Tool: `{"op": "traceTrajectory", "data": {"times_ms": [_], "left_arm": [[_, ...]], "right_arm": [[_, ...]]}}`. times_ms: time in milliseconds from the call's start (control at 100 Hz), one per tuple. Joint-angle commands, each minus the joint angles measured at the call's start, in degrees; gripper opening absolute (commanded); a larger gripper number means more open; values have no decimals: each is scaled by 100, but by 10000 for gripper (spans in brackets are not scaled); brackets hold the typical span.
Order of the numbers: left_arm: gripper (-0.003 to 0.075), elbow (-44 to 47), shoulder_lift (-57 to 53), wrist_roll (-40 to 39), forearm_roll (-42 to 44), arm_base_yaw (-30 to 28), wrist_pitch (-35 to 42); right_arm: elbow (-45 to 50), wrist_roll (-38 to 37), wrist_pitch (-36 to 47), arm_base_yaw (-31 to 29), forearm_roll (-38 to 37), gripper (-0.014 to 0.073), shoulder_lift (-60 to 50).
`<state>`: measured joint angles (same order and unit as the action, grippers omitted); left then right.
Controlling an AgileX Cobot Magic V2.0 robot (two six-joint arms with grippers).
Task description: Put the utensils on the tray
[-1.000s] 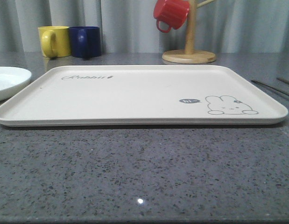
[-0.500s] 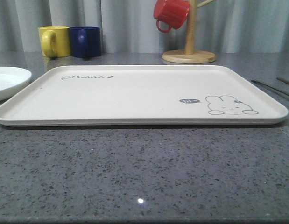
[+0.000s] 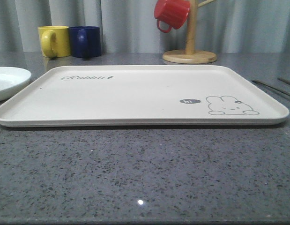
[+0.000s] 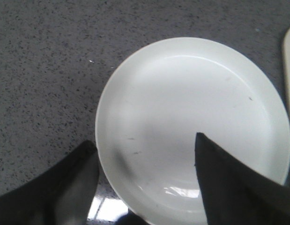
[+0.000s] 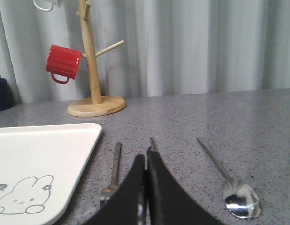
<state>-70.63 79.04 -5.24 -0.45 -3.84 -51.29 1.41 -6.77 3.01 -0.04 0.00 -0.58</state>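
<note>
Grey pleated curtain (image 3: 135,23) behind; speckled grey stone countertop (image 3: 145,173); small light glint.

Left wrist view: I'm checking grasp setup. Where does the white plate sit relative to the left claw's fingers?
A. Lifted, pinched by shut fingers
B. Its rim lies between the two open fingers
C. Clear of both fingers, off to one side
B: the white plate has its near rim between the spread fingers of the left claw, resting on the counter.

tray (image 3: 135,93) | script "Rabbit" is showing near its far left corner | small dark speech bubble beside the rabbit drawing is showing marks too small to read
</note>
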Motion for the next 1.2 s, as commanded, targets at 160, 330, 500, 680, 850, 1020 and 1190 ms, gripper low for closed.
{"op": "traceTrajectory", "data": {"times_ms": [160,330,500,680,850,1020,1190], "left_arm": [[428,-463,598,191,-275,-489,148],[428,-463,994,259,-275,-536,127],[428,-463,1315,259,-275,-536,152],[427,-463,1556,272,-275,-536,152],[334,-463,1655,272,-275,-536,152],[123,-463,1707,275,-275,-536,122],[-19,-463,1674,351,-275,-536,122]], "right_arm": [[17,44,481,-32,0,-69,-102],[17,44,481,-32,0,-69,-102],[17,44,481,-32,0,-69,-102],[17,44,481,-32,0,-69,-102],[17,44,481,-32,0,-69,-102],[17,44,481,-32,0,-69,-102],[17,44,481,-32,0,-69,-102]]}}
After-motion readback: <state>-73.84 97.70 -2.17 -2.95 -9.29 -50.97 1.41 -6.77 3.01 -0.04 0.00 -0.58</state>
